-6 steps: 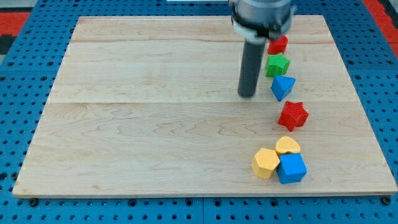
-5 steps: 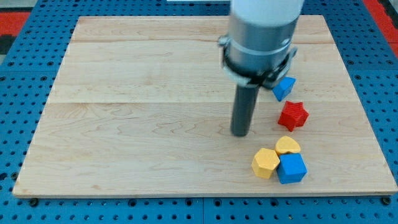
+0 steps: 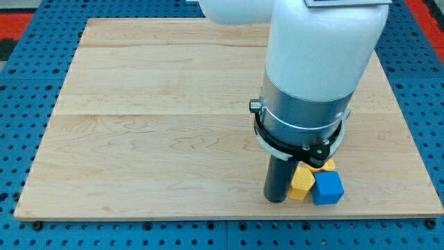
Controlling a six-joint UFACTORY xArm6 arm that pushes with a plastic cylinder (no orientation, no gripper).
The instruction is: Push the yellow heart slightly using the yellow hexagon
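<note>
My tip (image 3: 276, 199) rests on the board near the view's bottom, right beside the left side of the yellow hexagon (image 3: 302, 182), touching or nearly touching it. The arm's body hides most of the yellow heart (image 3: 327, 165); only a small yellow piece shows above the blue cube (image 3: 327, 187). The hexagon sits against the blue cube's left side. Whether the hexagon touches the heart is hidden.
The wooden board (image 3: 152, 125) lies on a blue pegboard surface (image 3: 21, 139). The arm's white and grey body (image 3: 312, 76) covers the board's right part, hiding the blocks that stood there. The board's bottom edge is close below the blocks.
My tip has moved toward the view's bottom, from the board's middle down to the left side of the yellow hexagon. The arm now covers the red, green and blue blocks.
</note>
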